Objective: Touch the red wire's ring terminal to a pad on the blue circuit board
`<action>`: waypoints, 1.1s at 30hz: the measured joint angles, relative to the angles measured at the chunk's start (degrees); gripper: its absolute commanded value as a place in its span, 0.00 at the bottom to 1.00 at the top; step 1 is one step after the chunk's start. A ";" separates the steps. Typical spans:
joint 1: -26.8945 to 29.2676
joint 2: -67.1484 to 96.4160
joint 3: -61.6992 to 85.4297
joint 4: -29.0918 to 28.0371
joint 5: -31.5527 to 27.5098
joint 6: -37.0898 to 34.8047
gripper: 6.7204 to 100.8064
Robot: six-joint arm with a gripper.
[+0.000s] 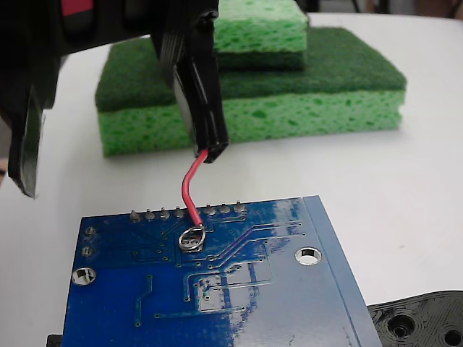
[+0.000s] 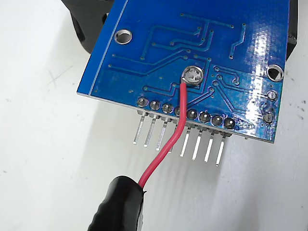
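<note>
1 white table (image 1: 405, 181) carries everything. At its back in the fixed view lie 2 green sponges: 1 large sponge (image 1: 311, 108) with a dark scouring layer on top of porous light-green foam, and 1 smaller sponge (image 1: 260, 32) stacked on it. In front lies 1 blue circuit board (image 1: 239, 303), flat, glossy, rectangular, with thin traces, 2 round mounting holes showing in this view and a row of silver solder points along its far edge. In the wrist view that row counts 8 solder points, with straight metal pins (image 2: 197, 144) sticking out past the edge over the table; 1 point is partly hidden by the wire. 1 black plastic part (image 1: 423, 322) with round holes sits just beside the board's lower right corner in the fixed view.

1 gripper (image 1: 116, 94), black and blocky, fills the upper left of the fixed view. Its jaws are open, wide apart, with 1 black sleeve (image 1: 206, 108) on one finger.

From the sleeve comes 1 red wire (image 1: 190, 191), thin and slightly curved, crossing the solder row. It ends in 1 small silver ring (image 1: 191, 238), which lies flat on the board just inside the solder row, touching a round silver pad (image 2: 193, 74).
</note>
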State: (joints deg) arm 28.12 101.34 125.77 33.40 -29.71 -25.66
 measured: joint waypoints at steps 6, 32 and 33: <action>0.00 0.00 -0.09 0.00 -0.09 0.00 0.99; -12.30 53.53 34.10 3.43 23.64 24.52 0.99; -12.30 56.07 35.60 4.75 24.43 25.31 0.99</action>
State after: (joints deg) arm 15.82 157.41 161.37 38.14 -5.27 -0.35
